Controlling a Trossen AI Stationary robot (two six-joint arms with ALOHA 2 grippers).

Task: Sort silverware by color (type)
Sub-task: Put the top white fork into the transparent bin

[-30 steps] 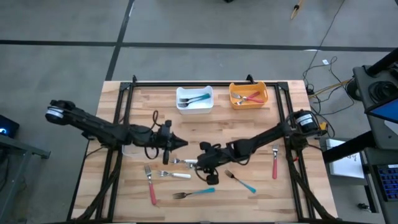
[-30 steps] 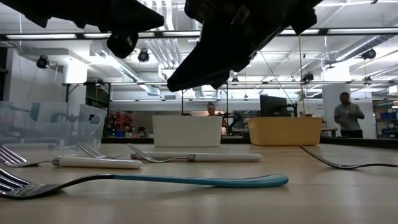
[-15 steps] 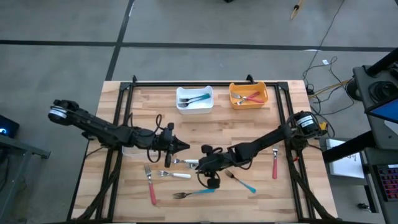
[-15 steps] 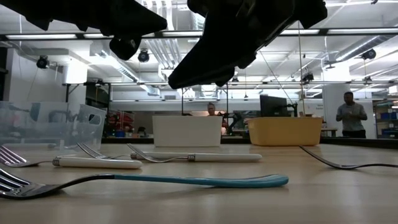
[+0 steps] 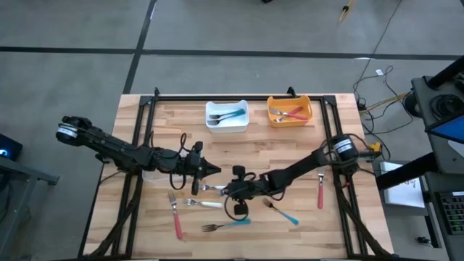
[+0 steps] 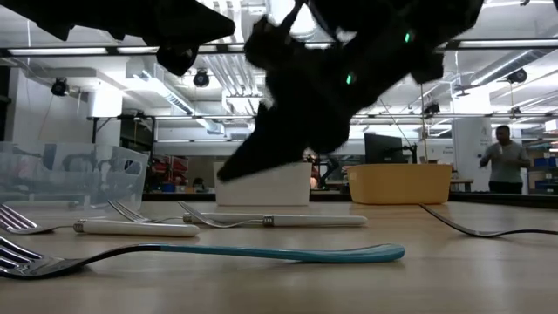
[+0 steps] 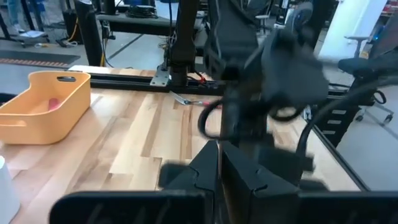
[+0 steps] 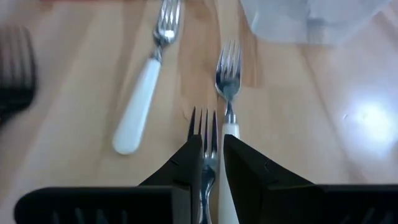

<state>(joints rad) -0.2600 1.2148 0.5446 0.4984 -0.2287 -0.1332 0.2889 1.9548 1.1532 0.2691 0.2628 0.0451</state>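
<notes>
My right gripper (image 5: 230,191) (image 8: 211,146) hangs low over the table's middle, slightly open and empty, above a fork whose tines (image 8: 204,121) show past its fingertips; the handle is hidden. Right beneath lie two white-handled forks, one (image 8: 229,81) (image 5: 212,188) straight below and one (image 8: 140,106) (image 5: 204,204) beside it. Teal-handled forks (image 5: 228,225) (image 5: 284,212) and red-handled pieces (image 5: 176,220) (image 5: 320,191) lie flat on the wood. My left gripper (image 5: 214,170) (image 7: 219,149) hovers just left of the right one, shut and empty. My right gripper holds nothing between its two fingers. The fork lies on the table beneath the fingers with its tines pointing forward beyond them. The fingers slant down toward the table's left. In the low view the gripper's tip (image 6: 228,173) is above the wood, and the fork is not lifted.
A white bin (image 5: 227,114) with teal pieces and an orange bin (image 5: 290,110) with red pieces stand at the far edge. A clear bin (image 5: 151,175) (image 6: 61,174) sits under the left arm. People stand in the room behind (image 6: 501,161).
My right gripper has moved toward the table's left and down, tipping steeper, and now hangs close over the white-handled fork in the middle. The silverware on the table has stayed where it was.
</notes>
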